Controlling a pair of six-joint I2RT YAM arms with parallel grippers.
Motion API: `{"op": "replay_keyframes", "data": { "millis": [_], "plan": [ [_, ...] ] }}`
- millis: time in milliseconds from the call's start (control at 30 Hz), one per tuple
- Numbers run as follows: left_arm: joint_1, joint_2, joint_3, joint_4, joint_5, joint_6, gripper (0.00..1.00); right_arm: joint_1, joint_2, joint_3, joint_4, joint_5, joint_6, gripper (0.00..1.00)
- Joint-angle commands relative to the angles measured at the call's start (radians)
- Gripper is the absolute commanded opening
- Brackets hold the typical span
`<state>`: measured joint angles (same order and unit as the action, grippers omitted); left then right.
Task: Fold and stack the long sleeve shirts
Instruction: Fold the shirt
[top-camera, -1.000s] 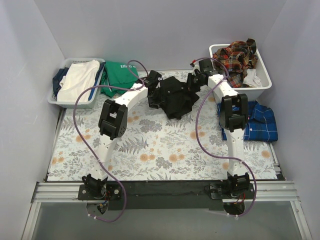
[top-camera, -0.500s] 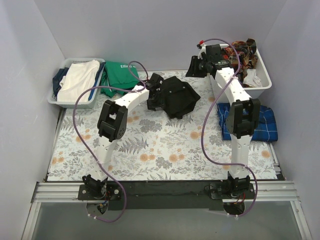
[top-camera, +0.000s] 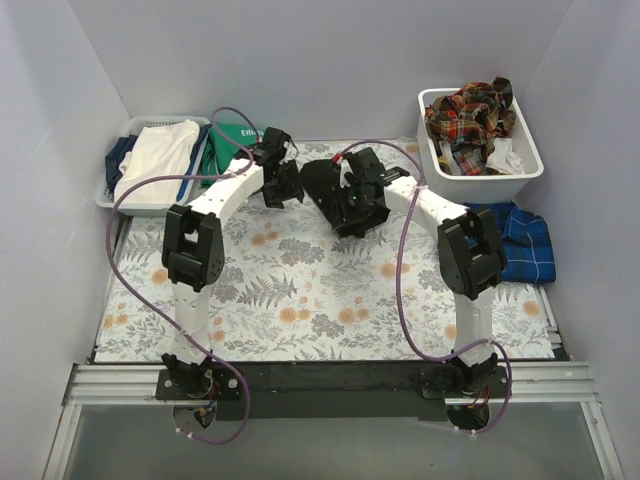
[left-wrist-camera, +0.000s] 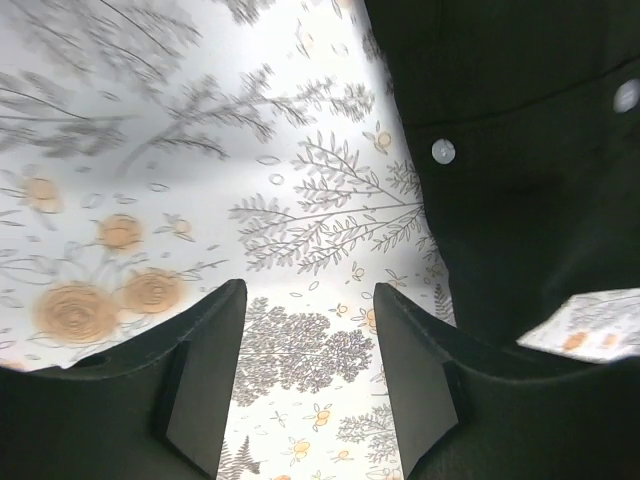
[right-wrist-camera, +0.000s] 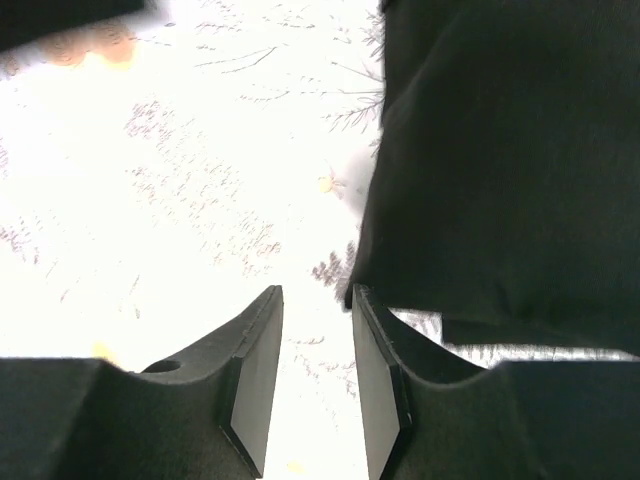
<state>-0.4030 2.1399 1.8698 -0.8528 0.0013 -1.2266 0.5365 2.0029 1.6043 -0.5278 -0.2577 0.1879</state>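
The worktop (top-camera: 300, 290) is pale grey-white, printed with grey ferns and orange flowers. At the middle of the far edge lies a plain black shirt (top-camera: 355, 215) with small white buttons (left-wrist-camera: 443, 151). By the right edge is a blue plaid shirt (top-camera: 525, 245). In the far right corner a white bin (top-camera: 500, 182) holds a red-orange plaid shirt (top-camera: 470, 115). At the far left corner a green top (top-camera: 225, 140) with white lettering lies beside a pale grey basket (top-camera: 150, 205) of white cloth (top-camera: 155, 155). Purple cables (top-camera: 398, 270) trail along the white arms (top-camera: 470, 310) with black joints.

the black shirt (top-camera: 352, 208) lies folded on the table (top-camera: 300, 300), left pincer (top-camera: 282, 187) beside it, right pincer (top-camera: 356, 182) over it.
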Motion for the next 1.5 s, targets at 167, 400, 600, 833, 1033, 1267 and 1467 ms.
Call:
{"op": "replay_keyframes", "data": {
  "millis": [167, 400, 600, 833, 1033, 1267, 1467],
  "plan": [
    [0.089, -0.175, -0.104, 0.011, 0.06, 0.03, 0.54, -0.03, 0.099, 0.233, 0.039, 0.037, 0.03, 0.41],
    [0.105, -0.212, -0.149, 0.031, 0.083, 0.033, 0.54, -0.029, 0.149, 0.287, -0.027, 0.049, 0.009, 0.41],
    [0.118, -0.209, -0.144, 0.032, 0.091, 0.033, 0.54, -0.006, 0.138, 0.149, -0.028, 0.089, -0.008, 0.41],
    [0.133, -0.199, -0.121, 0.024, 0.098, 0.035, 0.55, -0.007, 0.103, -0.059, -0.015, 0.147, -0.007, 0.4],
    [0.138, -0.207, -0.107, 0.026, 0.118, 0.068, 0.57, -0.007, -0.004, -0.3, -0.014, 0.135, -0.034, 0.39],
    [0.138, -0.209, -0.1, 0.061, 0.204, 0.119, 0.58, -0.007, -0.231, -0.563, -0.012, 0.089, -0.031, 0.39],
    [0.138, -0.205, -0.087, 0.052, 0.189, 0.105, 0.61, 0.005, -0.328, -0.411, -0.009, 0.112, -0.016, 0.4]
  ]
}}
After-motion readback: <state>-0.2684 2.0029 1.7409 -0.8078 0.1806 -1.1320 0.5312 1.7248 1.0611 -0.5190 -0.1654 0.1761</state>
